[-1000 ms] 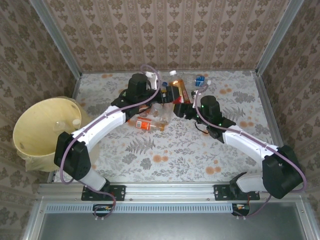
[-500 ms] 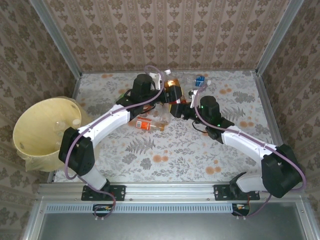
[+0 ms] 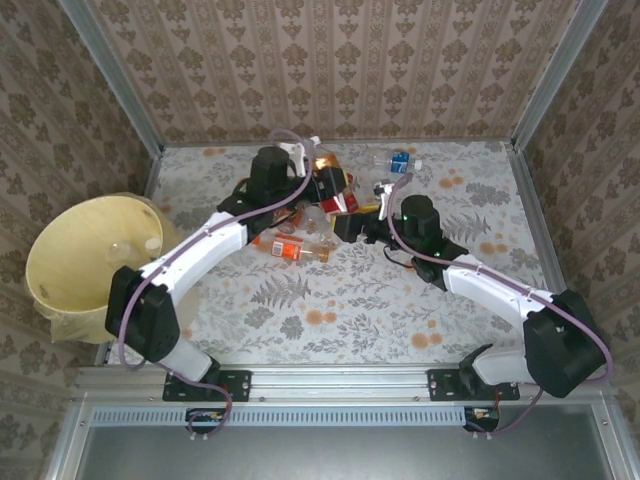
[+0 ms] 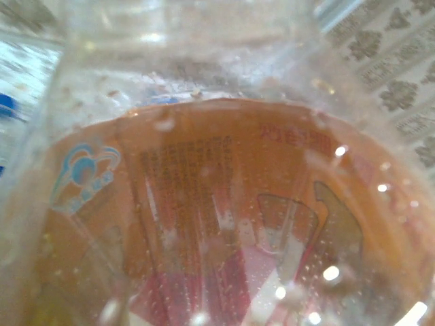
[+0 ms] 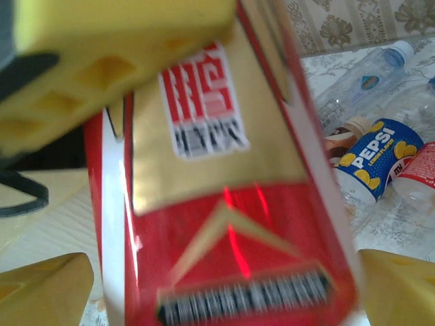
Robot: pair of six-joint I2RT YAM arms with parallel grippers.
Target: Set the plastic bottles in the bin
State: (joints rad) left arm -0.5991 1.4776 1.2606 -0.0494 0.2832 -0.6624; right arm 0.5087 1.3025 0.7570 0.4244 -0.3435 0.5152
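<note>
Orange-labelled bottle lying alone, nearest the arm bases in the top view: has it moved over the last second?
No. The orange-labelled bottle lies at the same slant, just beyond the same printed fern leaf, as in both earlier pictures.

The bin [image 3: 75, 260] at the left is pale yellow. The table [image 3: 340, 300] is white with grey leaves and orange flowers. The walls [image 3: 330, 60] are brown with curly tan shapes in rows. The arms [image 3: 205, 245] are white with black parts.

In the left wrist view, a clear bottle [image 4: 224, 204] has an orange label with a small blue mark, and red and white lower down.

In the right wrist view, a red and gold label [image 5: 224, 224] has white edges. The fingers [image 5: 47, 288] in the bottom corners are yellow. At the right, a Pepsi bottle [image 5: 374, 166] is blue with yellow dots.
</note>
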